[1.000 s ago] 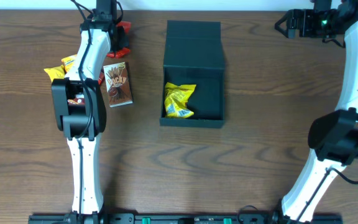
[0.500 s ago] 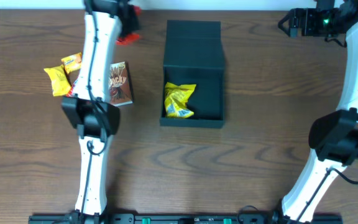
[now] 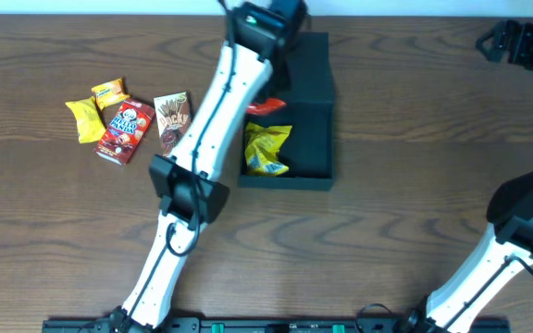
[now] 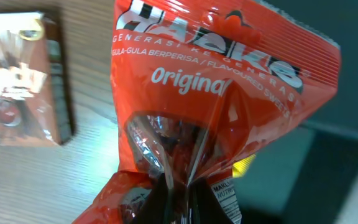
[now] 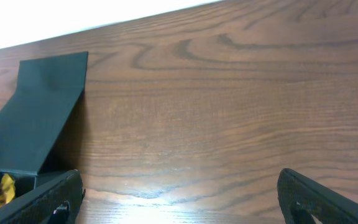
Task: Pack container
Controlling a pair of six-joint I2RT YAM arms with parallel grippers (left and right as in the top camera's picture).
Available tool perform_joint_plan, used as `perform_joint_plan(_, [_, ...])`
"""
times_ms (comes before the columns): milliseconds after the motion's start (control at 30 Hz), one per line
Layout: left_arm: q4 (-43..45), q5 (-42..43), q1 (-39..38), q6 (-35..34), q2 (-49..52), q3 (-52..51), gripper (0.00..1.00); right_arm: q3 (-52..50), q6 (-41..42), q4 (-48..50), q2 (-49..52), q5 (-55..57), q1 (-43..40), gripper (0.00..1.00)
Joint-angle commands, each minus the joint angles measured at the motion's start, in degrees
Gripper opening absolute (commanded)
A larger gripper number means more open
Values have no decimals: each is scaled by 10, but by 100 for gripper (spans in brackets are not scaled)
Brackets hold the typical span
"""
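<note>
Near edge: a black rail (image 3: 276, 326) runs along the front of the table (image 3: 387, 231), and both arms are rooted on it. The tabletop is dark brown wood grain, matte, with soft patches of glare in the wrist views.

The left arm (image 3: 197, 176) leans diagonally from the rail up to the far middle. The right arm (image 3: 526, 213) climbs the right side toward the far right corner.

Mid-table: the container (image 3: 285, 180), a matte black box, sits at centre and is open. Its lid (image 3: 290, 60) is hinged back toward the far edge. A crumpled yellow packet (image 3: 266, 150) lies inside, against the left wall.

Left of the container, well apart from it, a brown biscuit box (image 3: 173, 120) lies flat. A red snack box (image 3: 124, 130) is just beside it. Further left are a second yellow packet (image 3: 84, 120) and a small yellow sachet (image 3: 109, 91).

The left claw (image 4: 178, 202) is pinched tight on the neck of a red packet (image 4: 229, 93) printed "Original". From overhead the packet hangs over the back-left of the container, just behind the yellow packet. I cannot tell whether it touches the box.

The right claw (image 5: 179, 199) has its fingers spread wide with nothing between them. It is over the wood at the far right, well apart from the container.

Far edge: a white band (image 3: 387, 7) lies beyond the table.
</note>
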Motion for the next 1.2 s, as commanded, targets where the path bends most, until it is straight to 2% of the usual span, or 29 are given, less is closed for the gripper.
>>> perform_joint_plan(0, [-45,-14,-33,-22,-4,-2,6,-1,9,-1,2,-39,-9,99])
perform_joint_plan(233, [-45,-1,-47,-16,-4,-60,6,-1,9,-2,2,-60,-31,99])
perform_joint_plan(533, [-45,-8,-43,9,-8,-57,6,-1,9,-3,2,-60,-34,99])
perform_joint_plan(700, [-38,-123,-8,9,-42,-48,6,-1,9,-10,2,-60,-34,99])
perform_joint_plan(767, [-23,-137,20,11,-47,-48,6,-1,9,-11,2,-60,-32,99])
perform_joint_plan(933, [42,-38,107,48,-27,-49,6,-1,9,-16,2,-60,-15,99])
perform_joint_plan(1167, [82,-22,122,85,7,-95,6,-1,8,-18,2,-59,20,99])
